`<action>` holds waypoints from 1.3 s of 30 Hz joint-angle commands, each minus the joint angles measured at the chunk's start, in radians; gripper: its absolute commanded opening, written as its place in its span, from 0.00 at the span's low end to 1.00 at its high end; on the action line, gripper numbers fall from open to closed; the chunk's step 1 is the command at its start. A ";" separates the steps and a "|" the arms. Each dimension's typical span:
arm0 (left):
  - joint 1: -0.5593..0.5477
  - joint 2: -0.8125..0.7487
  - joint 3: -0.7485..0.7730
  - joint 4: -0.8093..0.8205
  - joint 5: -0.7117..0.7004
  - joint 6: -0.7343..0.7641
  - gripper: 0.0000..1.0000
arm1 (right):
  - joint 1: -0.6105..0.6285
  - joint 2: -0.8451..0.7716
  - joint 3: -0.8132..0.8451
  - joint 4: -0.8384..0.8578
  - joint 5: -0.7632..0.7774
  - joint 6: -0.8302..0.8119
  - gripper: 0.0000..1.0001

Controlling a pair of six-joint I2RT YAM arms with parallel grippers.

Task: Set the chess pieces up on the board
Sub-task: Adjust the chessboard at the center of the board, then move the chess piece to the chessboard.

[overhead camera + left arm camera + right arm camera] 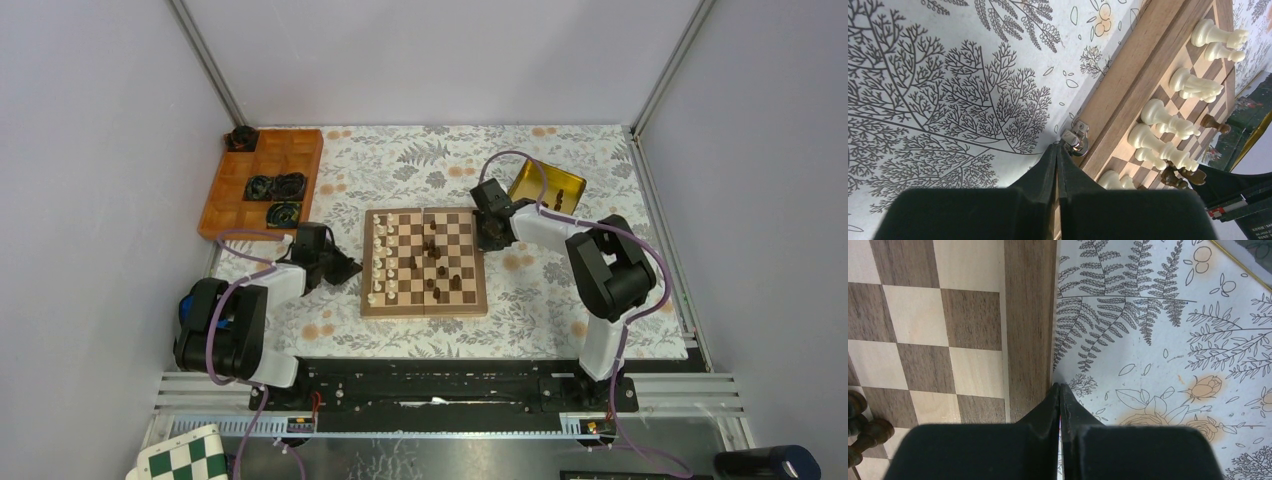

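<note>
At desk (545, 300) centre, board (465, 235) is flanked by left hand (352, 268) and right hand (490, 242), both closed, nothing held. White pieces (379, 262) are ranked at left; dark pieces (432, 248) lie scattered, unplaced.

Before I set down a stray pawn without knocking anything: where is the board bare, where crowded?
Bare: the board's right-hand files, between the scattered dark pieces and its right border, beside the right gripper. Crowded: the left files, packed with cream pieces, and the middle.
</note>
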 commanded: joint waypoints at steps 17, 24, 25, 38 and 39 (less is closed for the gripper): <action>0.037 -0.166 0.184 -0.248 -0.126 0.139 0.51 | 0.030 -0.108 0.132 -0.086 0.171 -0.087 0.26; 0.037 -0.236 0.217 -0.275 -0.168 0.177 0.61 | 0.031 -0.098 0.222 -0.078 0.059 -0.118 0.33; 0.037 -0.245 0.215 -0.272 -0.168 0.180 0.64 | 0.032 -0.086 0.239 -0.078 0.037 -0.121 0.34; 0.037 -0.323 0.185 -0.194 -0.111 0.214 0.94 | 0.061 0.082 0.447 -0.056 -0.176 -0.155 0.41; 0.037 -0.325 0.185 -0.192 -0.107 0.215 0.95 | 0.064 0.092 0.457 -0.059 -0.183 -0.158 0.42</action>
